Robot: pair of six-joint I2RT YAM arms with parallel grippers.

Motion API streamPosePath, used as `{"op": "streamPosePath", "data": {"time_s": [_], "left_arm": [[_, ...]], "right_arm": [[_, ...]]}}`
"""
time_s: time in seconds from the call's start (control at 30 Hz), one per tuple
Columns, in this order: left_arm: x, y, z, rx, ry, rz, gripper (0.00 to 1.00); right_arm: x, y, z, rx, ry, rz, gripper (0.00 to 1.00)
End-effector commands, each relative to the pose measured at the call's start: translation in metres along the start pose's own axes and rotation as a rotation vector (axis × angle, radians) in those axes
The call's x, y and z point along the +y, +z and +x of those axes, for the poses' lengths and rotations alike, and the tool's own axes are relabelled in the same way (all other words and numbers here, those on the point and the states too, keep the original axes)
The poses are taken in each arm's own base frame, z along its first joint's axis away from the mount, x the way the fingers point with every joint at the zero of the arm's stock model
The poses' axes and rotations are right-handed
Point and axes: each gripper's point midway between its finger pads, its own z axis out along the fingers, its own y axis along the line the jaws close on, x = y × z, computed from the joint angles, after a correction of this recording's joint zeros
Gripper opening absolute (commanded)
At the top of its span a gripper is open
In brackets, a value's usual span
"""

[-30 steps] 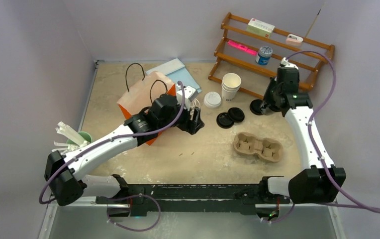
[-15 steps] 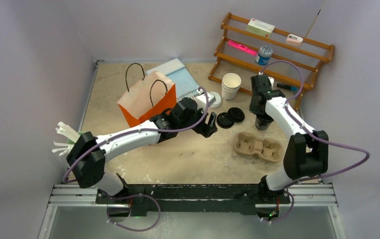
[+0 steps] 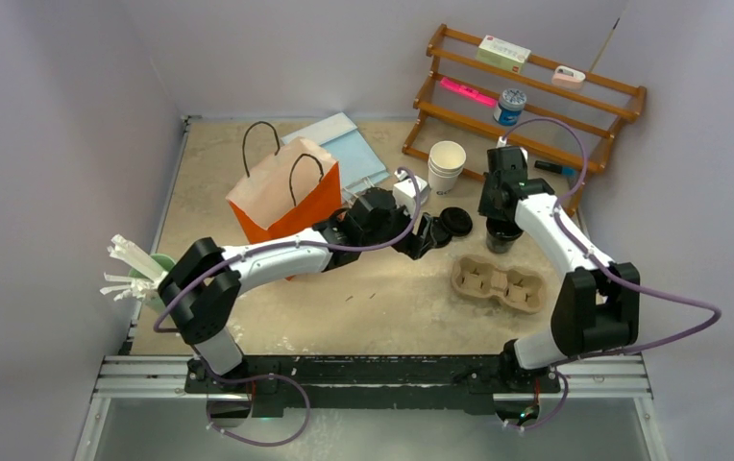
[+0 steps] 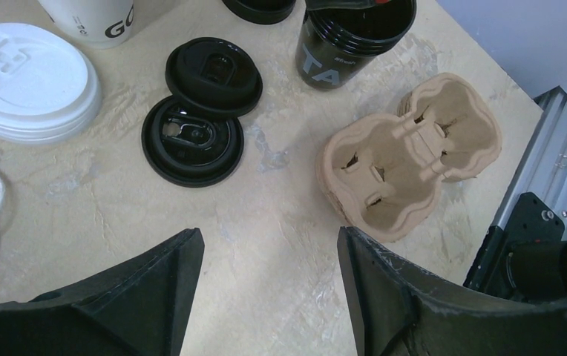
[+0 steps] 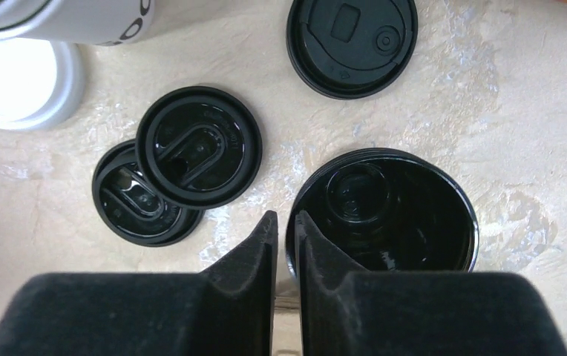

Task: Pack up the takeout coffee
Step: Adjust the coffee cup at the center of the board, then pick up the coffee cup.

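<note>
A black paper cup [image 3: 501,236] stands upright on the table just behind the pulp carrier; it shows white print in the left wrist view [image 4: 347,44]. My right gripper [image 5: 286,220] hangs over it [image 5: 384,215], one finger inside the rim and one outside, the jaws a narrow slit apart. Two black lids [image 5: 199,147] [image 5: 143,196] overlap left of the cup, and a third lid [image 5: 352,44] lies behind it. My left gripper [image 4: 266,241] is open and empty over bare table, just short of the overlapping lids [image 4: 191,141].
The brown two-cup carrier [image 3: 498,281] lies in front of the black cup. Stacked white cups [image 3: 446,163] and a white lid [image 4: 28,81] sit behind the black lids. An orange paper bag [image 3: 281,192] stands left, and a wooden rack [image 3: 536,86] stands at the back right.
My right arm swung in from the rack side, and the black cup now stands behind the carrier. Its jaws have parted slightly. My left arm stretched right toward the lids.
</note>
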Motion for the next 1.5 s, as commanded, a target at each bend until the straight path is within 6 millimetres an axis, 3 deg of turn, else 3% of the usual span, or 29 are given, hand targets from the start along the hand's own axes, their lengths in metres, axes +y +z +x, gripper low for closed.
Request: {"op": "streamPosePath", "data": {"time_s": [0.0,0.23,0.47,0.63,0.73,0.8,1.0,1.3,1.47], "left_arm": [[-0.013,0.012,-0.030,-0.107,0.001,0.057,0.70],[-0.017,0.032,-0.028,-0.114,-0.042,0.111,0.66],[-0.017,0.038,-0.027,-0.105,-0.040,0.120,0.64],[-0.012,0.038,-0.025,-0.093,-0.040,0.110,0.64],[-0.008,0.038,-0.023,-0.088,-0.044,0.106,0.64],[-0.005,0.039,-0.022,-0.087,-0.047,0.105,0.64],[-0.002,0.052,-0.024,-0.110,-0.088,0.162,0.64],[-0.032,0.080,-0.029,-0.197,-0.147,0.386,0.56],[-0.030,0.088,-0.029,-0.242,-0.038,0.380,0.65]], "right_arm": [[0.001,-0.013,-0.008,-0.040,0.007,-0.013,0.16],[-0.006,-0.009,-0.002,-0.014,-0.004,0.031,0.18],[-0.014,-0.005,0.000,-0.007,-0.009,0.083,0.18],[-0.013,-0.004,0.002,0.000,-0.009,0.079,0.14],[-0.012,-0.005,0.002,-0.001,-0.005,0.070,0.06],[-0.008,-0.010,0.001,-0.005,0.002,0.045,0.00],[0.011,-0.042,-0.012,-0.076,0.050,-0.107,0.00],[0.011,-0.056,-0.008,-0.070,0.050,-0.134,0.00],[0.012,-0.063,-0.014,-0.091,0.066,-0.144,0.00]]}}
